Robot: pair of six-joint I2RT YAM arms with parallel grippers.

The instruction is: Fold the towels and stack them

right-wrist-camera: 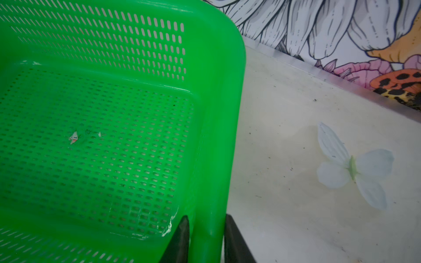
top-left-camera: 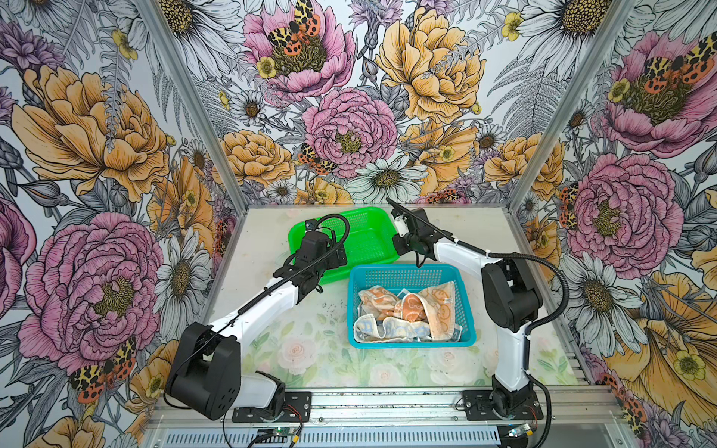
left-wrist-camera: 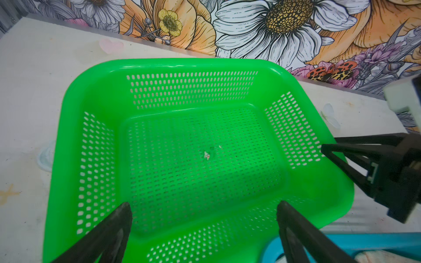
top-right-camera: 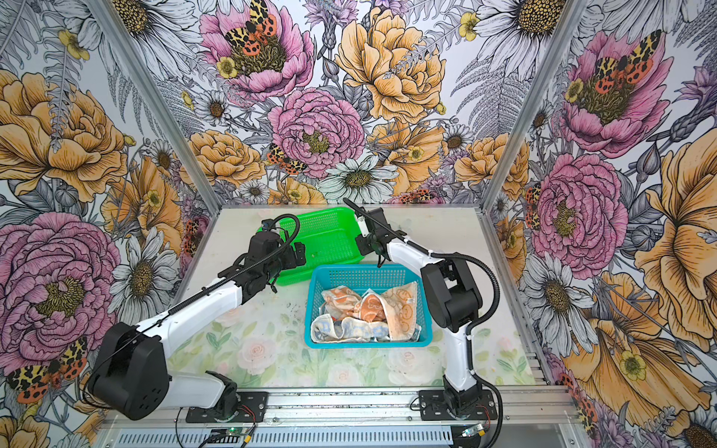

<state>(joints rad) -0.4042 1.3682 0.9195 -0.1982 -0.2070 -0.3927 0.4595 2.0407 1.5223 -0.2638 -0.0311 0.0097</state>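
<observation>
Towels (top-left-camera: 407, 314) crumpled in blue basket (top-left-camera: 411, 343), nearest us, heap's long axis crosswise. Beyond: left jaws spread wide, empty, over green basket (top-left-camera: 368, 240); right jaws pinch its right rim. We judge towels lie behind both jaws; left free to fetch.

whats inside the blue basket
The blue basket holds the towels, crumpled in a heap of orange, cream and blue cloth. They cover most of its floor, so anything beneath is hidden.
</observation>
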